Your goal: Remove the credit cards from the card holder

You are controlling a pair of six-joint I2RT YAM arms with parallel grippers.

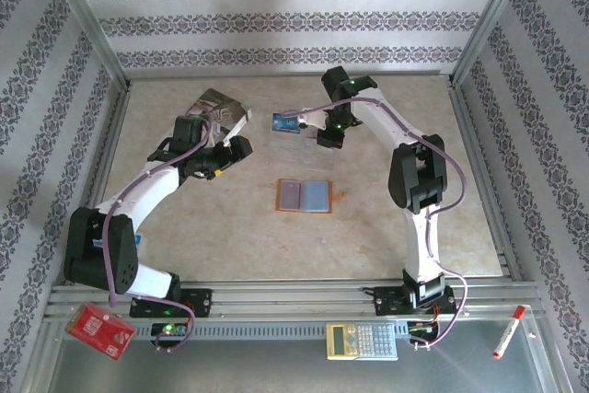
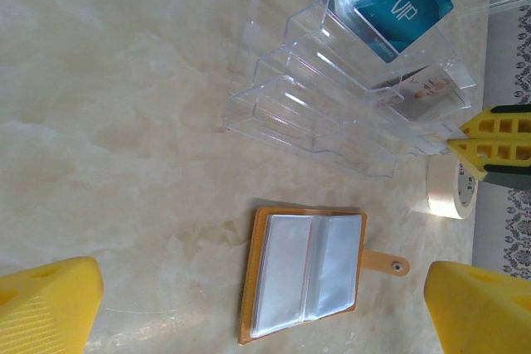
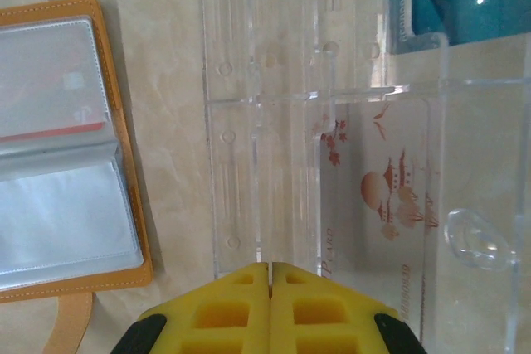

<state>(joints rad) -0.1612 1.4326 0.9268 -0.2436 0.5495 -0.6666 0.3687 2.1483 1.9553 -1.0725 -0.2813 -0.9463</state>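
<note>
Right, starting on the left: the left gripper (image 1: 232,148) hangs over the far-left part of the table (image 1: 239,236), jaws spread wide with nothing between them. Its wrist view looks down on the card holder (image 2: 303,275), lying flat and open near the middle of the table with its strap flopped out to one side. Most of its pockets look empty, but hold on. In the right wrist view, the edge of a red card (image 3: 50,133) shows through the frosted plastic of one pocket. I'd call that one not yet out.

Moving right and toward the far edge, a clear rack (image 2: 315,105) stands beyond the card holder, near it but not touching. The blue card (image 2: 398,2) sits in the rack's rear tier. A pale card (image 3: 377,196) with a little red drawing sits in a tier further forward. So by my reckoning two of the credit cards are out and parked, and one is left to go.

Further right, the right gripper (image 3: 271,292) hovers at the rack's edge, close by that pale card, jaws pressed together on nothing. What remains, I'd say, is to reach into that pocket, slide the red one free and carry it clear of the card holder.
</note>
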